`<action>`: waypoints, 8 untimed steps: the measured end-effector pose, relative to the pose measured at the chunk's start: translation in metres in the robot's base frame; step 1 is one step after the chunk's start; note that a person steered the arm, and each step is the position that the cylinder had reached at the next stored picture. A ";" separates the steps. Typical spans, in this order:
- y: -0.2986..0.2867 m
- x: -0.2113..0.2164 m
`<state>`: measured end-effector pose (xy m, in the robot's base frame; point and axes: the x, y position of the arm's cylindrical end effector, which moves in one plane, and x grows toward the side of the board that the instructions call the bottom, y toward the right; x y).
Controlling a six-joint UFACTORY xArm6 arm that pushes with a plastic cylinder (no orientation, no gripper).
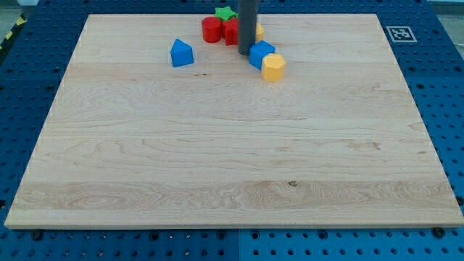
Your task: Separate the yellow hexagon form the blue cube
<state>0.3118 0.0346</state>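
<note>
Surface (232,181): pale wooden board with fine grain lines running across the view and one small dark knot low down, right of centre; it lies on a blue panel dotted with rows of holes (449,109).
Marker (399,32): small black-and-white square tag at the board's top right corner.
Yellow hexagon (273,67): smooth, matte, six-sided block near the view's top, right of centre; its upper left side touches the blue cube.
Blue cube (261,54): matte square-edged block, up and to the view's left of the yellow hexagon, its left side against the rod.
Blue block (181,53): house-like shape with a peaked top, alone and well apart to the view's left of the cluster.
Red cylinder (211,30): round, smooth, at the view's top, touching a second red block.
Second red block (230,31): partly hidden by the rod; shape cannot be told.
Green star (226,13): pointed block just above the red ones, at the board's top edge.
Yellow block behind rod (259,31): only a sliver shows on the rod's right; shape cannot be told.
Rod: straight, dark grey, smooth, coming down from the view's top.
My tip (245,54): set on the board just left of the blue cube, touching it, below the red blocks.
End effector: a plain rod with no jaws, so it holds nothing.
</note>
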 end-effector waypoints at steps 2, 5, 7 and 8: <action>0.056 0.072; 0.034 0.026; 0.136 0.072; 0.137 0.102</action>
<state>0.4138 0.1712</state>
